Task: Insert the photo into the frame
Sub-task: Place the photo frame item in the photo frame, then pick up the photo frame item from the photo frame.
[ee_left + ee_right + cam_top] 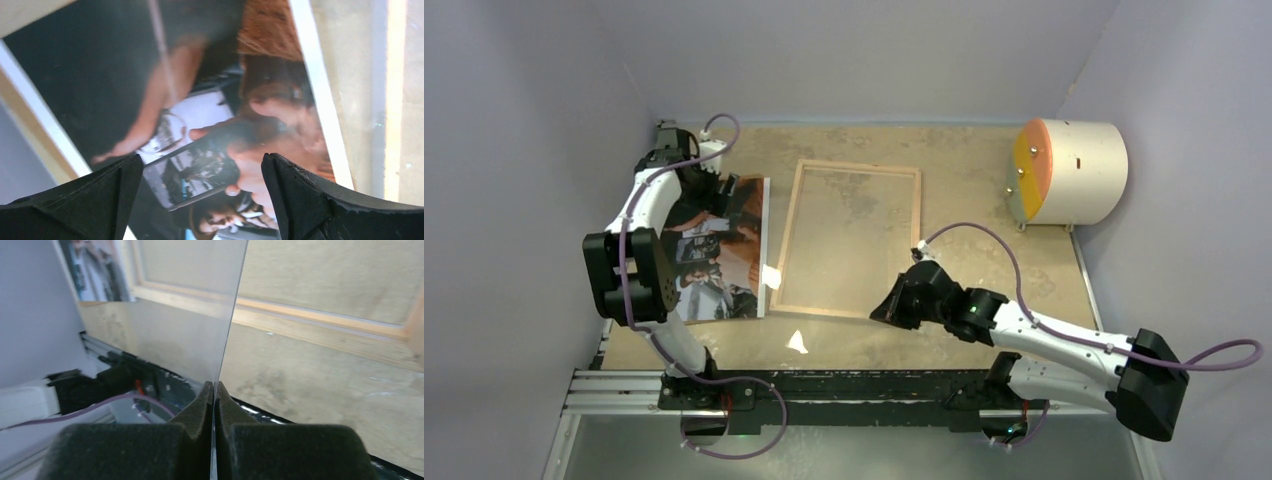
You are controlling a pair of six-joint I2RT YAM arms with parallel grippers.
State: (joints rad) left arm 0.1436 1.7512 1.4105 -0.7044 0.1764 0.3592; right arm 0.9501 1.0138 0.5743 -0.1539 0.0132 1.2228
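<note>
One pane [192, 315] in right gripper [215, 388] (left gripper [201, 161] wide above photo [125, 70]).

Setting: we read this as a robotics lab test cell. Plain pale walls [524, 100] box in a worn tan tabletop [964, 180]. The left arm [649, 205] and right arm [1064, 340] are bolted to an aluminium rail [614, 385] and carry purple cables [984, 235]. A white drum [1079, 170] with a coloured face sits in the far right corner.
</note>
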